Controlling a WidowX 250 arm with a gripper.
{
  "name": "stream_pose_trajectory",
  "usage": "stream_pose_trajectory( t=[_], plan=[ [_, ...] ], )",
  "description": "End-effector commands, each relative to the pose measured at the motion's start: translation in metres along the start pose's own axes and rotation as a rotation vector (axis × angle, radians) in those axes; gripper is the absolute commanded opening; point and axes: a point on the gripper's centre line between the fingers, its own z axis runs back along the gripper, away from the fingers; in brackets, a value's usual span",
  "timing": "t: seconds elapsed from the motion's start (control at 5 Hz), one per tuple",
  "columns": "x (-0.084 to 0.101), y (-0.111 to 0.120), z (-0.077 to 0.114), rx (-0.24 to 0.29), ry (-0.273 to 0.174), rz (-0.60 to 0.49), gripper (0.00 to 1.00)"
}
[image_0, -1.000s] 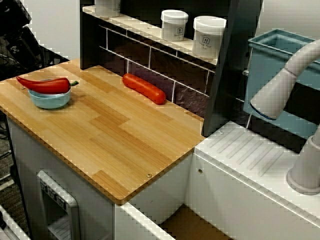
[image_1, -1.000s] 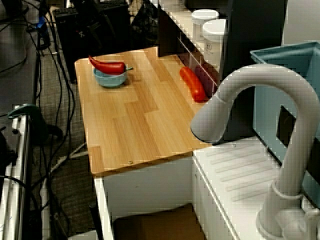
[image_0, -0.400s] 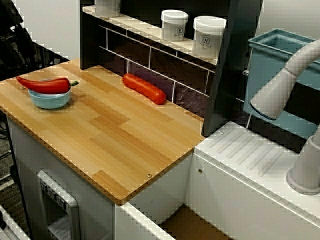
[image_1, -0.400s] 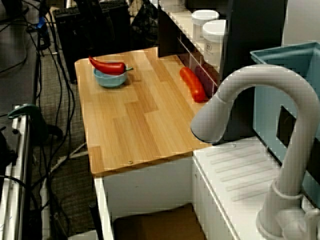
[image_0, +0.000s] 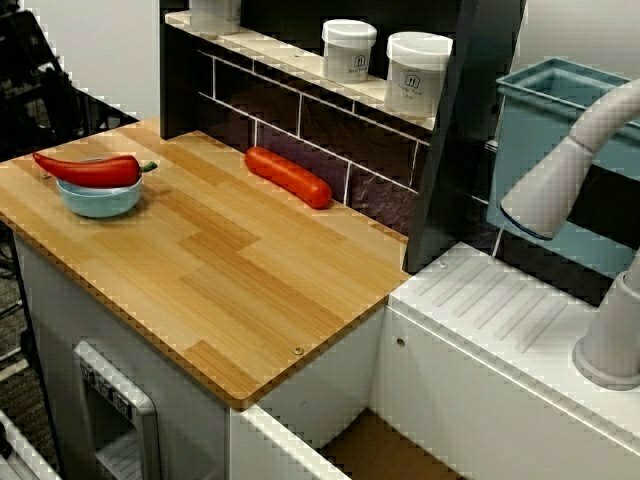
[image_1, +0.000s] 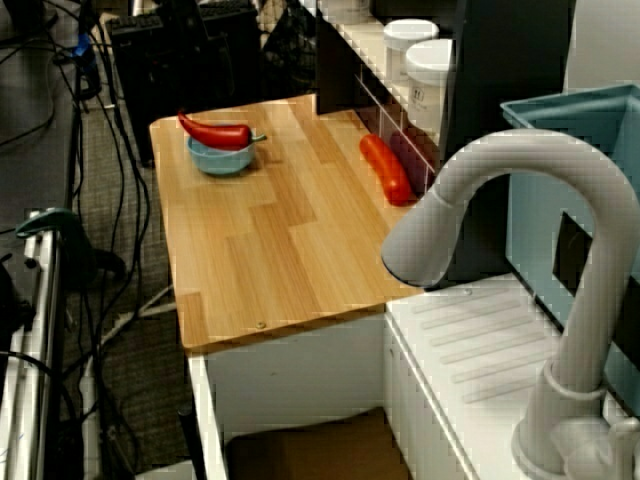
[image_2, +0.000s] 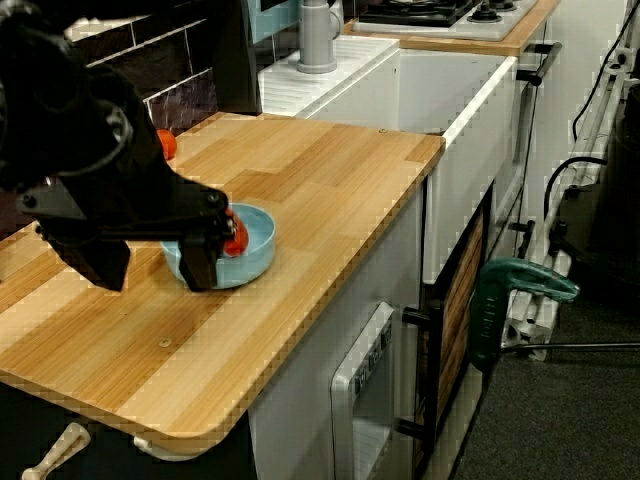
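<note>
A long red chili pepper (image_0: 90, 168) lies across a small light-blue bowl (image_0: 98, 198) at the left end of the wooden counter (image_0: 230, 280); pepper (image_1: 215, 131) and bowl (image_1: 222, 158) also show in the view from the sink end. The view from the counter's far end shows my black gripper (image_2: 152, 265), large and close to the camera. Its two fingers (image_2: 205, 262) point down and stand apart, with nothing between them. It overlaps the bowl (image_2: 250, 245) in that view. The pepper (image_2: 235, 238) peeks out beside the right finger.
A red sausage-shaped toy (image_0: 288, 176) lies by the tiled back wall. Two white jars (image_0: 349, 50) (image_0: 417, 73) stand on the shelf above. A grey faucet (image_0: 560, 180) arches over the white sink unit at right, with a teal bin (image_0: 560, 110) behind it.
The dark shape of the arm at the top left corner of the front view has shifted a little. Pepper, bowl and red toy have not moved.
</note>
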Motion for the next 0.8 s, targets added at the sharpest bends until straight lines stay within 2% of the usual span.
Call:
stream_pose_trajectory(
  t=[0.0,0.2,0.6],
  plan=[
    [0.006,0.001,-0.011,0.031,0.059,-0.091,1.0],
    [0.008,-0.004,-0.023,0.03,0.074,-0.089,1.0],
    [0.024,-0.002,-0.036,0.005,0.073,-0.074,1.0]
  ],
)
